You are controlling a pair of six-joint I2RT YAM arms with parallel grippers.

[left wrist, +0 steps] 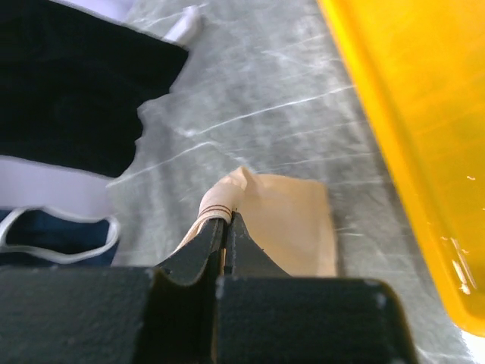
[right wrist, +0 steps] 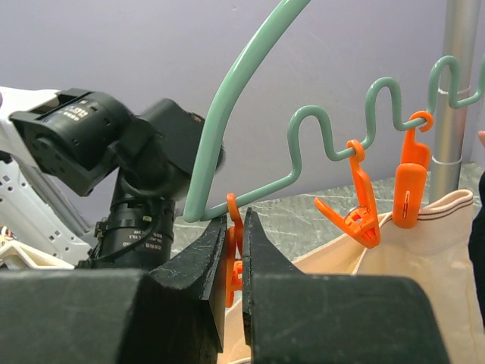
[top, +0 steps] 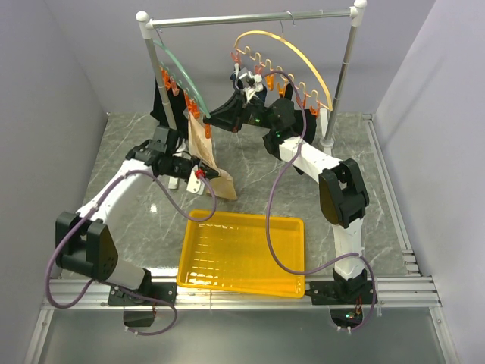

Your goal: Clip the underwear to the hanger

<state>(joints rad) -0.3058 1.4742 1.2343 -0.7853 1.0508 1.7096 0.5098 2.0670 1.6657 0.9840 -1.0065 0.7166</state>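
Note:
The green arc hanger (top: 180, 72) hangs from the rail at the left, with orange clips (top: 171, 83) on its wire hooks. The beige underwear (top: 206, 155) hangs from it down to the table. In the right wrist view, one clip (right wrist: 408, 182) grips the underwear's (right wrist: 424, 250) banded edge, and another clip (right wrist: 356, 205) hangs free from the hanger (right wrist: 227, 114). My right gripper (right wrist: 235, 220) is shut on the end orange clip (right wrist: 233, 250), also seen from above (top: 209, 118). My left gripper (left wrist: 226, 218) is shut on the underwear's (left wrist: 292, 220) striped edge, well above the table (top: 204, 173).
A yellow tray (top: 242, 254) lies at the near middle and fills the right side of the left wrist view (left wrist: 424, 114). A yellow arc hanger (top: 292, 49) with orange clips hangs at the right. A black garment (left wrist: 68, 83) and a navy white-trimmed brief (left wrist: 45, 227) hang from it.

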